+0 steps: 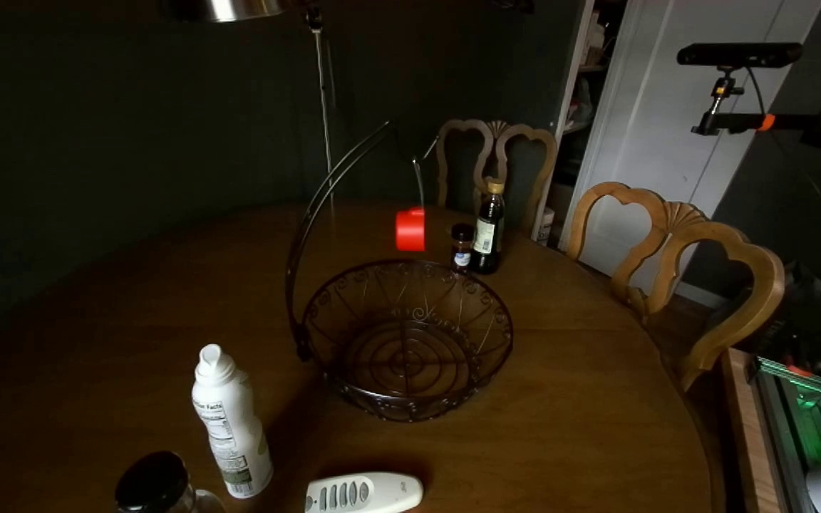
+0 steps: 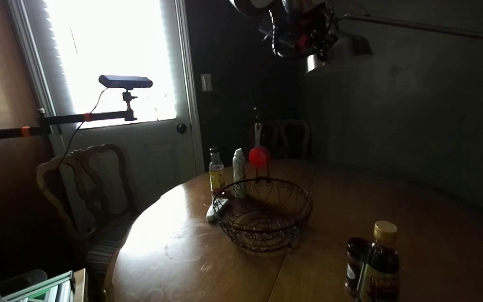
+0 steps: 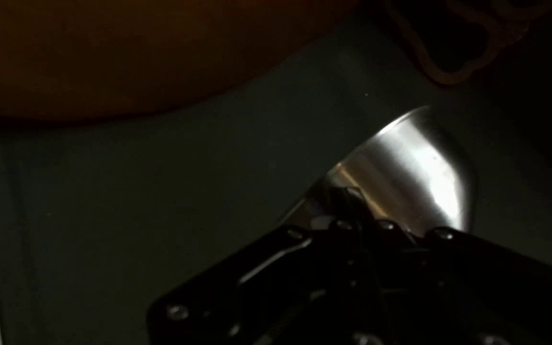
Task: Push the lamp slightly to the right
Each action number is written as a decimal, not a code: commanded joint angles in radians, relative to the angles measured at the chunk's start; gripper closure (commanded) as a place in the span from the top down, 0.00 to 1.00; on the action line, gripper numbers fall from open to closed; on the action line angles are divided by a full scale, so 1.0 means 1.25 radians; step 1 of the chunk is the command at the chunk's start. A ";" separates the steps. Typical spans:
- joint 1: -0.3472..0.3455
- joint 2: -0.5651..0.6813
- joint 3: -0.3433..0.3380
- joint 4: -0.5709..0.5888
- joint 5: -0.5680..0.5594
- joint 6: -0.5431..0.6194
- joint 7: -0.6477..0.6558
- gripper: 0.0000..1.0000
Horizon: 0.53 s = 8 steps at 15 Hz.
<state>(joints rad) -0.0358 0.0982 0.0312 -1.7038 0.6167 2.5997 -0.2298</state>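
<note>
The lamp is a silvery metal shade (image 3: 415, 163), tilted and shiny in the wrist view. It also shows at the top right of an exterior view (image 2: 352, 45), and its lower edge shows at the top of an exterior view (image 1: 232, 8). My gripper (image 3: 352, 206) is dark, with its fingers together and nothing seen held between them. Its tips overlap the near part of the shade in the wrist view; I cannot tell whether they touch it. In an exterior view the gripper (image 2: 327, 44) is high above the table, close beside the shade and partly in front of it.
A thin lamp pole (image 1: 325, 114) and a lamp arm (image 2: 426, 27) are near the shade. On the table (image 1: 581, 399) below stand a dark wire basket (image 1: 410, 413) with an arched handle and hanging red cup (image 1: 410, 229), a white bottle (image 1: 232, 420), a remote (image 1: 375, 493) and other bottles.
</note>
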 commanded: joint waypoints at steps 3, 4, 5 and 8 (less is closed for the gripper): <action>0.001 0.069 0.027 0.055 0.091 0.077 -0.091 0.00; 0.000 0.081 0.030 0.062 0.099 0.093 -0.091 0.00; 0.001 0.091 0.033 0.069 0.104 0.112 -0.094 0.00; -0.001 0.124 0.055 0.103 0.147 0.149 -0.103 0.00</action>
<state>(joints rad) -0.0334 0.1911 0.0793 -1.6408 0.7354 2.7346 -0.3231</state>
